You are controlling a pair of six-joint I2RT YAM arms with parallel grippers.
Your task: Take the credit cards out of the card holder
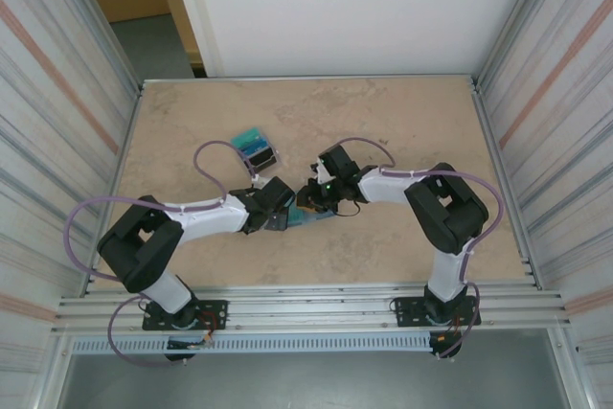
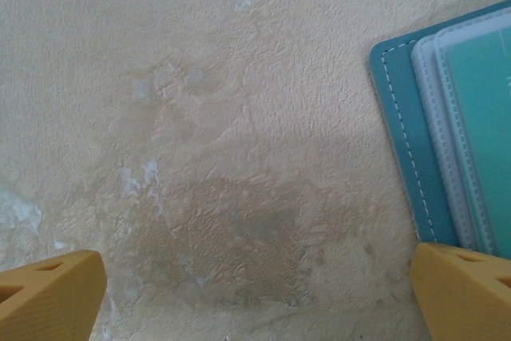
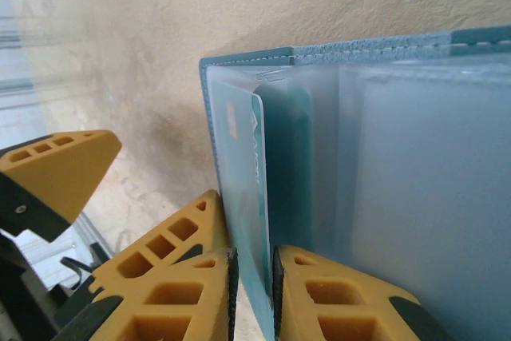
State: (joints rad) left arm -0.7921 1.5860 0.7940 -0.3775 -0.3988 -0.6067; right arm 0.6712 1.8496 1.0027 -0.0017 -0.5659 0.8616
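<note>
Right now I see both arms reaching in to the middle of the surface (image 1: 402,122), their hands meeting over the card holder (image 1: 314,218). The holder lies open and flat between them, nearer my side of the surface than the far edge.

My right hand (image 3: 254,265) is narrowed to a slit. Through its wrist camera, the two yellow fingers (image 3: 335,301) stand either side of the near edge of a teal card (image 3: 257,189), not yet closed on it. That card stands in a clear inner pocket at the left end of the card holder (image 3: 263,57). From above, the right hand (image 1: 311,193) sits on the holder's far side.

My left hand (image 2: 255,293) is spread wide, with one yellow fingertip in each bottom corner of its wrist view and bare surface (image 2: 200,117) between them. The card holder (image 2: 399,117) lies at the right of that view. Its stitched teal border runs down to just beside the right fingertip; I cannot tell whether they touch. From above, the left hand (image 1: 283,210) is at the holder's left edge.

A small card pile (image 1: 254,147), teal and dark, rests on the surface beyond the left hand, apart from the holder.
</note>
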